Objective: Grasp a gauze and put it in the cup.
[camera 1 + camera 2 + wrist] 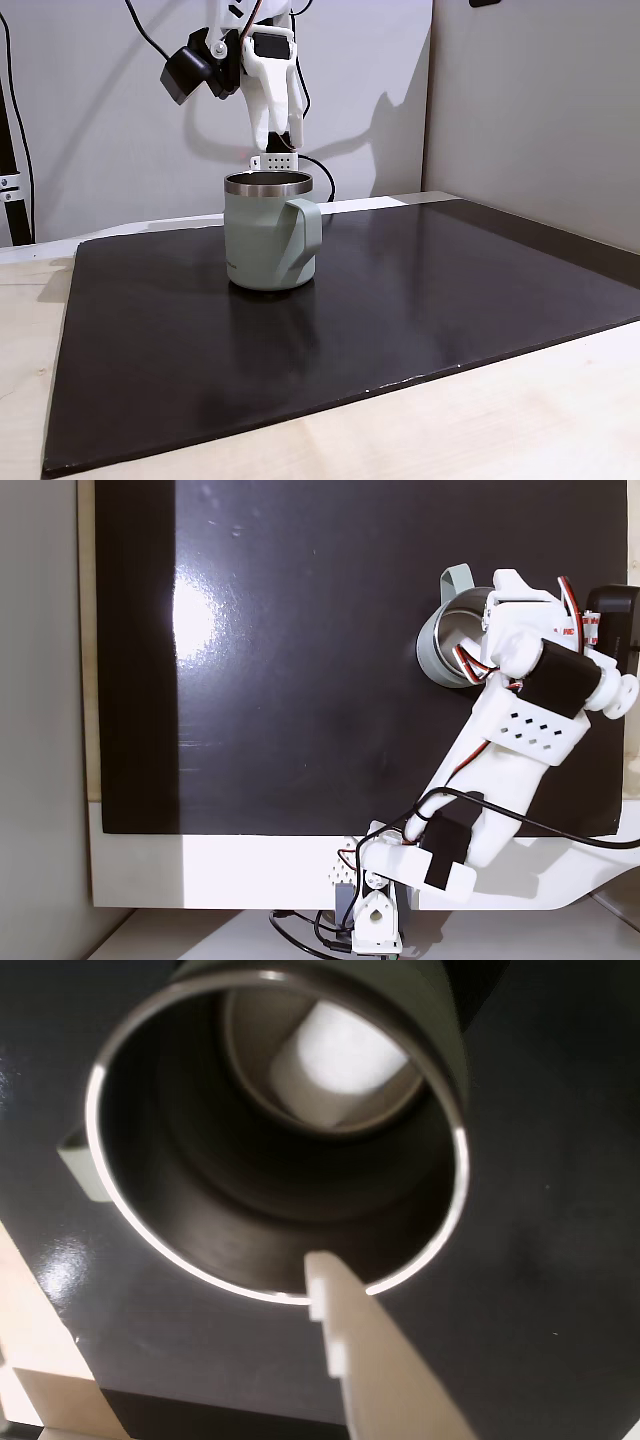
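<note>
Bright indoor light, glare on the black mat (200, 620), blurry wrist view.

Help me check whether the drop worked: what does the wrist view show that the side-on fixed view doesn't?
The wrist view looks straight down into the cup and shows the gauze lying on its bottom, with one white finger over the near rim. The side-on fixed view instead shows the cup's outside, its green handle, the black mat and the gripper hanging just above the rim; the cup's wall hides the inside. Both share the cup and its shiny steel rim.
</note>
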